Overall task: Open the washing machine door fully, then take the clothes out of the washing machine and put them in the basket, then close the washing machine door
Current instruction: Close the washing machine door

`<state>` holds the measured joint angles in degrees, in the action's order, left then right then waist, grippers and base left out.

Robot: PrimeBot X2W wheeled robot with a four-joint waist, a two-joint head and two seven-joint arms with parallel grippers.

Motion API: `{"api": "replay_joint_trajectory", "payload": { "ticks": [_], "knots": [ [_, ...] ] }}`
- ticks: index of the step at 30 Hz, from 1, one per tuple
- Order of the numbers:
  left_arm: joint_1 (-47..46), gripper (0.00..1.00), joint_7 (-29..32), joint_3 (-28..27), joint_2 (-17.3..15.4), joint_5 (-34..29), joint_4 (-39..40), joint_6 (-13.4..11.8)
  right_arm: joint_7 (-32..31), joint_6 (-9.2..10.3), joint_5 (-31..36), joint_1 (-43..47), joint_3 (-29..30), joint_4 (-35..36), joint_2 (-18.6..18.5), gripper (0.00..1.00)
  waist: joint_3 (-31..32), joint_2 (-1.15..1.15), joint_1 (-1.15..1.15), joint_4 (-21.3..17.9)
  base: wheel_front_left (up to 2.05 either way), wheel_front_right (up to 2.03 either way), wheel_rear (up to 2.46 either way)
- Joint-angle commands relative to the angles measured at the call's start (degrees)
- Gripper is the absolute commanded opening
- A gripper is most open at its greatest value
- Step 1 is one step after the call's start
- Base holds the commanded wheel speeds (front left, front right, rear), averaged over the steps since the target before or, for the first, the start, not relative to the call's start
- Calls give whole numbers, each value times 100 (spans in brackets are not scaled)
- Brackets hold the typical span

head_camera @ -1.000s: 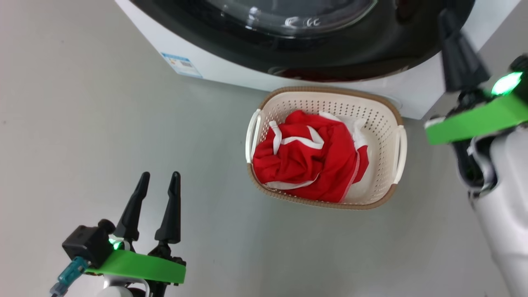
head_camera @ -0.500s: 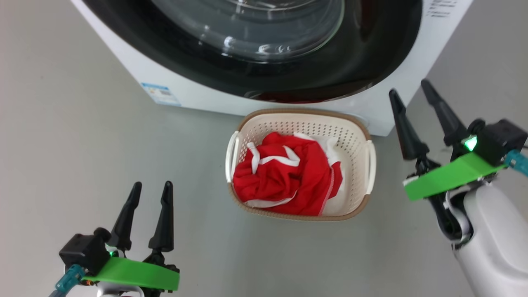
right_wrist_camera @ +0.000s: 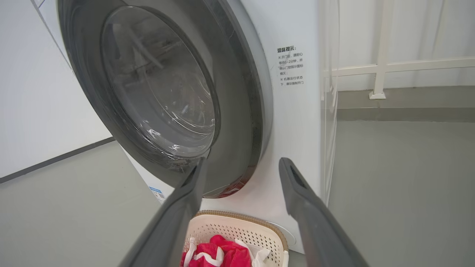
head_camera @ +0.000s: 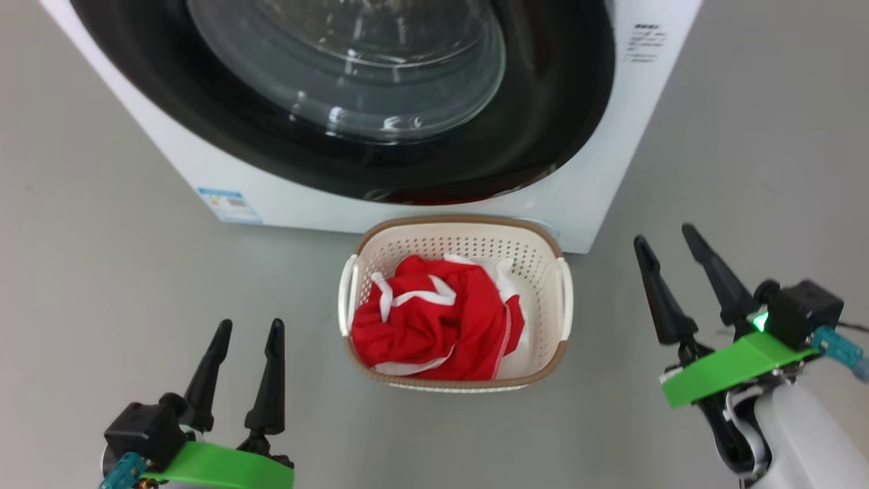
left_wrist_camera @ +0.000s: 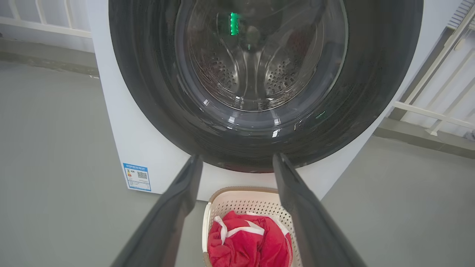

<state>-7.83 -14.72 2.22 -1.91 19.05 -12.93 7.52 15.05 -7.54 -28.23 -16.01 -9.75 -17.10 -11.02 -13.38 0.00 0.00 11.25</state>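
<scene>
A plain grey floor (head_camera: pixel 102 272) spreads under everything. On it stands the big white front-loading washing machine (head_camera: pixel 285 200), a boxy body with a block of small printed text (head_camera: pixel 641 44) on its front at the robot's right. The large round washing machine door (head_camera: pixel 543 122) – a wide glossy black frame around a bulging clear glass bowl – lies flat against the machine's front, closed; in the left wrist view the perforated steel drum (left_wrist_camera: pixel 256 74) shows through the glass, and a red reflection sits on the lowest part of the frame.

Just in front of the machine, below the door, sits the small cream-white rectangular plastic basket (head_camera: pixel 461 223) with perforated sides, a brown woven-look rim and white side handles. The bright red fabric clothes (head_camera: pixel 428 326) with thin white trim lie bunched inside it, heaped toward the robot's left half, with white lining showing at the far right of the pile.

The left gripper (head_camera: pixel 250 326) hangs at the lower left, well apart from the basket, its two long dark fingers spread and empty. The right gripper (head_camera: pixel 662 236) is to the basket's right – fingers likewise apart, holding nothing, pointing toward the machine's corner.

A small blue-edged sticker (head_camera: pixel 229 204) marks the machine's lower left front.
</scene>
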Motion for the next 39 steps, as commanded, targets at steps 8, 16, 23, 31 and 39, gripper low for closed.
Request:
{"api": "replay_joint_trajectory", "payload": {
  "ticks": [8,16,23,31,39],
  "knots": [
    [202,100,-28,-277,-109,-110,227,-3,-5,5,-6,603,168,266,14,100,345,0,0,-416,0,0,0],
    [276,100,-28,-253,-197,-155,257,-3,-5,5,11,978,436,330,42,100,475,0,0,-688,0,0,0],
    [352,100,-28,-122,-284,-74,341,-3,-5,5,31,1298,691,350,80,100,579,0,0,-829,0,0,0],
    [487,100,-28,-176,-324,-35,403,-3,-5,5,41,1571,889,370,119,100,693,0,0,-966,0,0,0],
    [539,100,-28,-172,-351,-80,466,-3,-5,5,80,1767,1049,411,150,100,720,0,0,-1021,0,0,0]
  ]
}}
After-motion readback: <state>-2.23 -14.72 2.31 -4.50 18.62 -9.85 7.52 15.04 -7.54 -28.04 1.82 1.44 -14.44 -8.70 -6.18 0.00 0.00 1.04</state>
